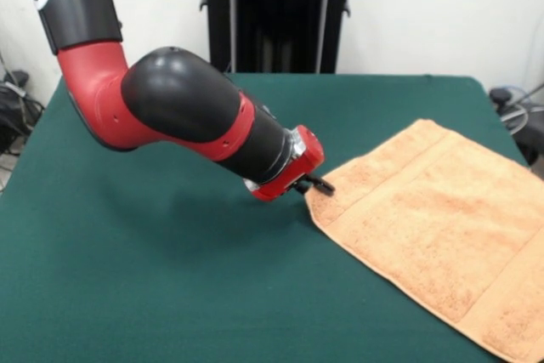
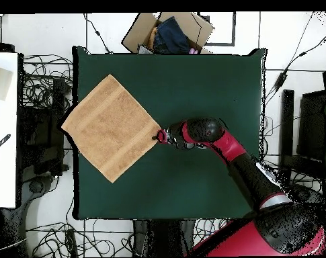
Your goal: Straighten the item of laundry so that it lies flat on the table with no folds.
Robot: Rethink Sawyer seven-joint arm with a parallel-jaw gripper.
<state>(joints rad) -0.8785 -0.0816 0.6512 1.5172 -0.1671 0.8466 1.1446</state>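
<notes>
The peach-orange towel [image 1: 442,218] lies spread out at the right of the green table [image 1: 170,278] in the front view, with woven bands near two hems. It looks flat and runs past the table's edge. In the overhead view the towel [image 2: 110,126] lies as a diamond at the table's left side [image 2: 206,87], its left corner hanging over the edge. My gripper [image 1: 319,184] is low over the towel's corner that points to the table's middle, also seen from overhead [image 2: 158,136]. Its black tips touch or hover just over that corner. I cannot tell how the fingers stand.
A cardboard box with dark cloth in it [image 2: 169,32] stands beyond the table's top edge in the overhead view. Cables lie around the table on the floor. A white surface [image 2: 3,127] is at the left.
</notes>
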